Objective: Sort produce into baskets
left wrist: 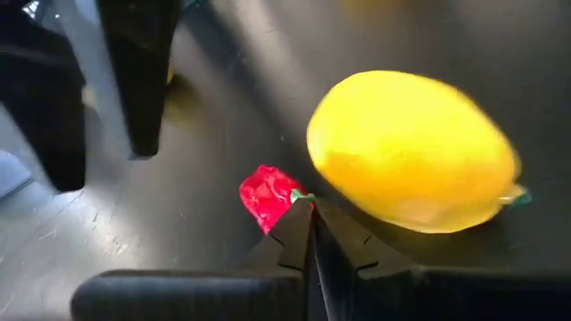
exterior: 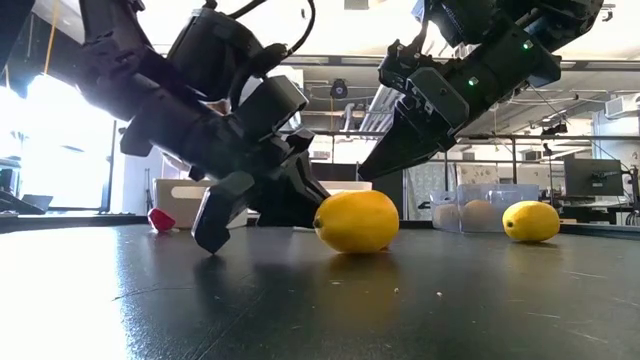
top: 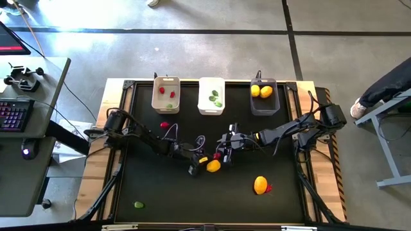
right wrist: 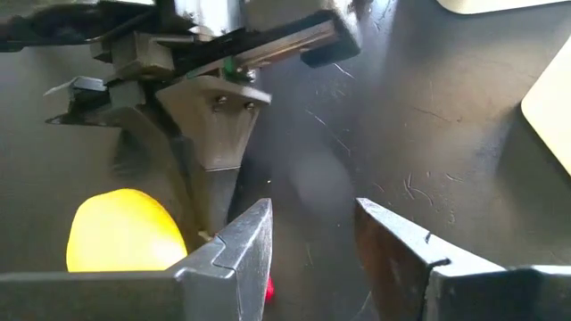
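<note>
High view: both arms meet near the middle of the black table [top: 160, 192]. The left gripper [top: 194, 168] sits low at the table surface with its fingers pressed together, nothing between them; just beside them lies a yellow lemon [top: 213, 166], its long axis running roughly across the table, left to right. In the left wrist view the lemon's [left wrist: 412, 152] small green stem end faces away from a red piece [left wrist: 268, 196] lying at the closed fingertips. The right gripper [top: 221, 151] hangs just behind the lemon, toward the baskets, its jaws spread and empty.

A second, orange-yellow lemon [top: 260, 185] lies right of the first and nearer the front edge, with a small red piece [top: 268, 188] touching its right side. Another red piece [top: 165, 125] lies left of the first lemon, toward the baskets; a green piece [top: 139, 205] lies well apart, near the front left corner.

Three baskets stand in a row at the table's far edge: the beige basket [top: 154, 96] holds red pieces and one green piece, the white basket [top: 201, 97] holds green pieces, and the dark grey basket [top: 253, 102] holds two yellow fruits.
</note>
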Available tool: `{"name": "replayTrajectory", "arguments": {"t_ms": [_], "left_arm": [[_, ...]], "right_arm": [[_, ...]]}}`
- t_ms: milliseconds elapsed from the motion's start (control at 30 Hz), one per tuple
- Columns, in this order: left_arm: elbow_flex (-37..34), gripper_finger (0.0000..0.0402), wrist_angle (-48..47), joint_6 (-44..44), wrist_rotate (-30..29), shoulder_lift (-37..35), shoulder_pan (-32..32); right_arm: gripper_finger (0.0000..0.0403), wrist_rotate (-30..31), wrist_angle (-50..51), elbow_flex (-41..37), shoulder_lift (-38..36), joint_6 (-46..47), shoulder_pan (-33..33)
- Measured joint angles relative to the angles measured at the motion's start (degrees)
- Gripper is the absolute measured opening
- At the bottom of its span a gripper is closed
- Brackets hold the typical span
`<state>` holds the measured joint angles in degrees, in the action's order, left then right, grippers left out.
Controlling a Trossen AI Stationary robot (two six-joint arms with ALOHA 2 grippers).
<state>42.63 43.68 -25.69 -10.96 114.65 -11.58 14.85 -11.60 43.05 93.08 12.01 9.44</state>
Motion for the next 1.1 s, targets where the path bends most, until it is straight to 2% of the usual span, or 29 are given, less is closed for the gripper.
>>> {"name": "replayTrajectory", "arguments": {"t_ms": [233,367,500,800,1000,1100], "left_arm": [[-4.9,0.0000,3.0,1.0,-1.0,-2.8,2.3],[-9.2,0.0000,7.5,2.2,-0.9,-6.2,4.3],[-12.3,0.0000,8.2,3.5,0.0,-9.8,5.5],[-17.7,0.0000,12.4,6.9,9.0,-13.4,7.1],[-21.5,0.0000,19.7,8.6,13.9,-13.4,8.6],[-21.7,0.0000,20.3,9.2,17.6,-13.4,9.1]], "right_arm": [[0.0151,0.0,0.8,0.0,0.0,0.5,1.1],[0.0151,0.0,1.1,0.0,0.0,0.6,1.5],[0.0151,1.2,1.0,0.0,0.0,0.7,1.6],[0.0160,-1.1,-2.4,0.0,5.7,-3.2,1.3],[0.0162,-4.7,-2.8,0.0,6.3,-4.3,0.4],[0.0161,-5.2,-2.4,0.0,6.3,-5.1,0.2]]}}
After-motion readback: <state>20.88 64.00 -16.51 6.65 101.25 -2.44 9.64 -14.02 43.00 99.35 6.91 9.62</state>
